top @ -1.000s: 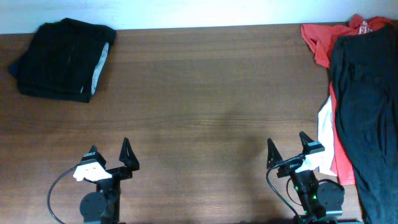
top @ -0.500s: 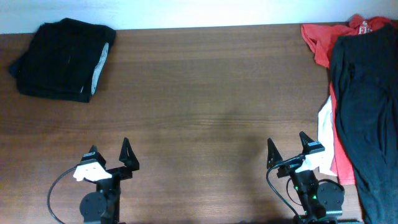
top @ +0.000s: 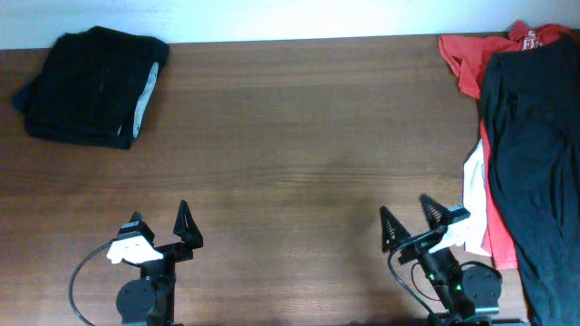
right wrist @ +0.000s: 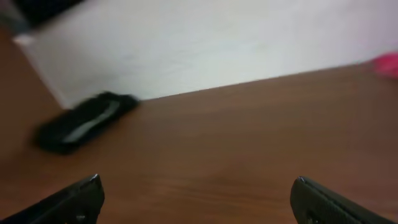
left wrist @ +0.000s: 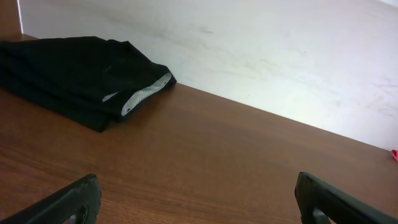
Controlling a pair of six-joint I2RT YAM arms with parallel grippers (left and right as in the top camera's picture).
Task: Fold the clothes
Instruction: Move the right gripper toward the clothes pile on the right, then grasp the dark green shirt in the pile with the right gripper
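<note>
Shows right gripper [top: 402, 206] turned slightly leftward versus before, spread and empty, left gripper [top: 159, 213] unmoved, also spread empty, with dark garment [top: 530, 154] heaped over red shirt [top: 467, 59] at right edge, folded black stack [top: 91, 86] far left.
</note>
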